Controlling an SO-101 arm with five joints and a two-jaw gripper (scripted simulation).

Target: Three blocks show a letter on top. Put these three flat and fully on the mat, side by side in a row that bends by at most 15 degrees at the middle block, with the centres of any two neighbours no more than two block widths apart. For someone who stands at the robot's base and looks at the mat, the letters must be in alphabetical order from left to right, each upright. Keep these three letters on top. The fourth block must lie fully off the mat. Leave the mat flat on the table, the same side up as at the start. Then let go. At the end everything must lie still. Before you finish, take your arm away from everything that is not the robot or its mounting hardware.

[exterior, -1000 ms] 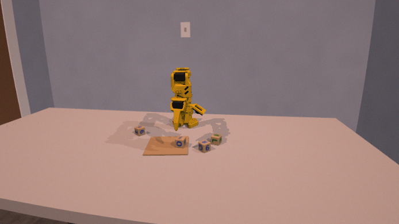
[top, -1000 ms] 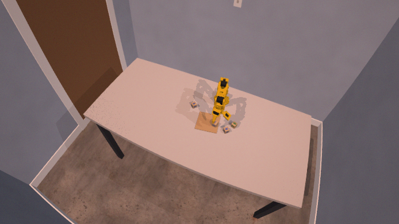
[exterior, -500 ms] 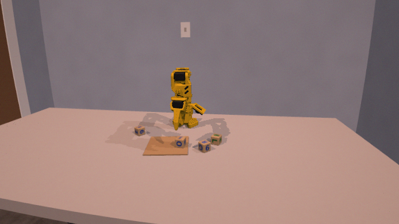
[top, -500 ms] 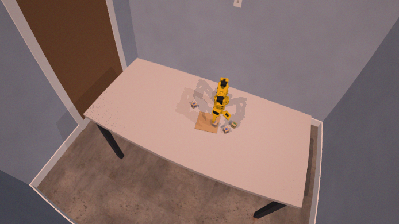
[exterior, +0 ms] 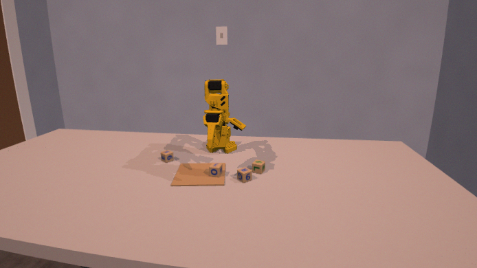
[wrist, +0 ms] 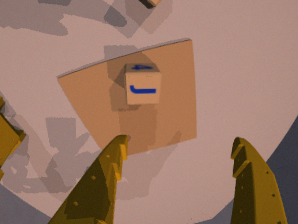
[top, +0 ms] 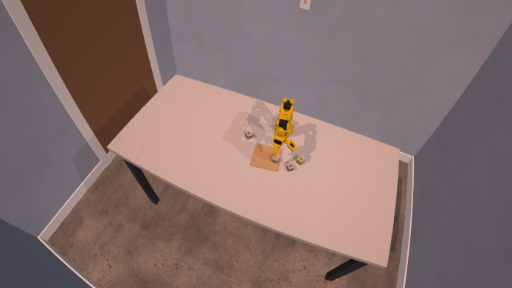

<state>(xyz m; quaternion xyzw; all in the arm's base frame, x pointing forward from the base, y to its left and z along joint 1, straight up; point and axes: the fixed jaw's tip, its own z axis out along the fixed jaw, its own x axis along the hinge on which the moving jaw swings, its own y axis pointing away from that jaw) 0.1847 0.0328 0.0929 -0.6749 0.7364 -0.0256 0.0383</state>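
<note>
A tan mat [top: 260,162] [exterior: 191,179] [wrist: 174,76] lies flat in front of the arm's base. One wooden block [top: 276,157] [exterior: 215,169] [wrist: 143,88] with a blue J on top sits on the mat near its right edge. A block with a blue R on top [exterior: 244,174] [top: 290,165] and a green-lettered block [exterior: 258,165] [top: 300,159] lie on the table just right of the mat. A fourth block [exterior: 167,155] [top: 248,134] lies off the mat to the left. My gripper [wrist: 181,141] [top: 283,151] is open and empty, raised above the mat's near edge, clear of the J block.
The yellow arm [exterior: 216,117] is folded upright over its base behind the mat. The pale table [exterior: 316,216] stretches wide on all sides, with a wall behind and a door at the far left.
</note>
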